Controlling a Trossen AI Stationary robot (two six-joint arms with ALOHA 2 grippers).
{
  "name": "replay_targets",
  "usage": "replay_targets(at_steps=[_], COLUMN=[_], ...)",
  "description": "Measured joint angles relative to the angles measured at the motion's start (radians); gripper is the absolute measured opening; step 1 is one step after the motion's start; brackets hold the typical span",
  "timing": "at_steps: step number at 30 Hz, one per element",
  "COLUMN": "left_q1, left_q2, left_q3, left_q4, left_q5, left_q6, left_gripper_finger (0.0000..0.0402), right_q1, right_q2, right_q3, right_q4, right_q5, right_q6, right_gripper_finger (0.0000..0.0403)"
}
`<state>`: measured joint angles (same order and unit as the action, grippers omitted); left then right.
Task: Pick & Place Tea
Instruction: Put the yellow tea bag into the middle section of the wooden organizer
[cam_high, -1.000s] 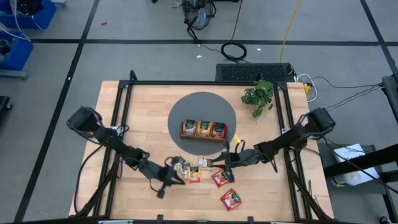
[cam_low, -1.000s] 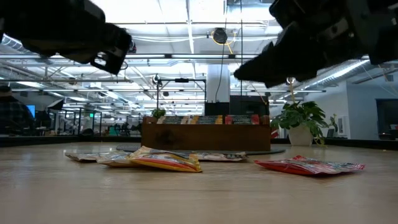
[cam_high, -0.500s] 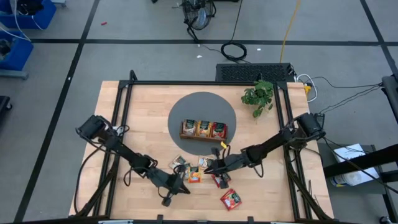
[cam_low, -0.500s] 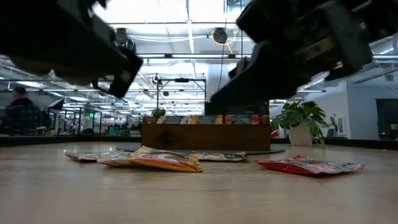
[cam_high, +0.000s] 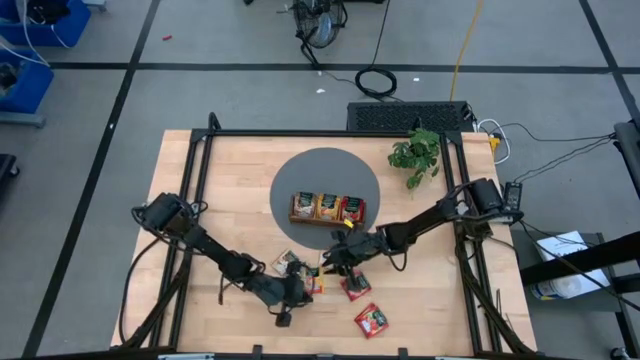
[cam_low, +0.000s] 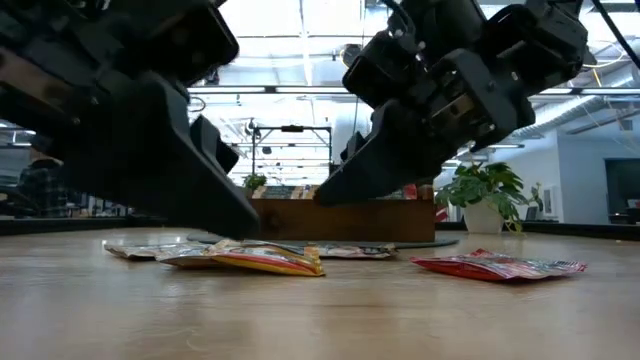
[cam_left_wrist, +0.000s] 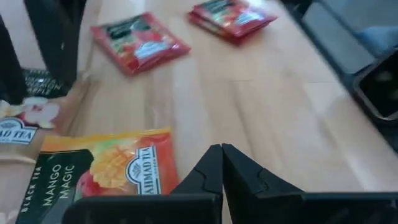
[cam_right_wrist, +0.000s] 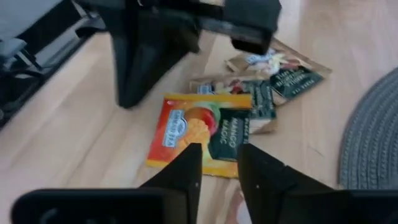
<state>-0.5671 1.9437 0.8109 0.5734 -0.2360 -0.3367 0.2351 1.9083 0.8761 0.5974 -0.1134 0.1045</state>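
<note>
Tea sachets (cam_high: 310, 277) unmoved, L pincer (cam_high: 296, 291) clenched, R pincer (cam_high: 332, 259) parted, both moved nearer.

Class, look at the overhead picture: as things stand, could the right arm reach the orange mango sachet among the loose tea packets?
Probably yes. The right gripper, fingers apart, hangs right above the mango sachet with nothing between them. The shut left gripper crowds that sachet closely, so a collision is possible.

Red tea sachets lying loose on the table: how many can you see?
3. One red sachet lies just beside the right arm's fingers; two more red sachets, stacked, sit nearer the table's front edge. More could be hidden under the arms.
</note>
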Motion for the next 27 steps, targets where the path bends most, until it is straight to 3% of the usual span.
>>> replay_targets(at_steps=[4,7,20,27], left_q1=[0.000,0.000,0.004,-0.020], left_q2=[0.001,0.001,0.001,-0.036], left_q3=[0.044,0.047,0.048,0.048], left_q4=[-0.164,-0.198,-0.205,-0.085], left_q5=[-0.068,-0.125,-0.146,-0.122], left_q6=[-0.076,-0.132,-0.155,-0.057], left_gripper_finger=[0.0007,0.0005,0.0015,0.0004], right_q1=[-0.012,-0.019,-0.040,-0.044], right_q2=[-0.001,-0.001,0.048,0.070], right_q3=[0.000,0.000,0.000,0.001], right_q4=[-0.003,-0.007,-0.051,-0.014], right_q5=[-0.024,-0.023,-0.018,-0.018], right_q6=[0.003,0.004,0.090,0.090], right_gripper_finger=[0.0116,0.0128,0.0126,0.0126])
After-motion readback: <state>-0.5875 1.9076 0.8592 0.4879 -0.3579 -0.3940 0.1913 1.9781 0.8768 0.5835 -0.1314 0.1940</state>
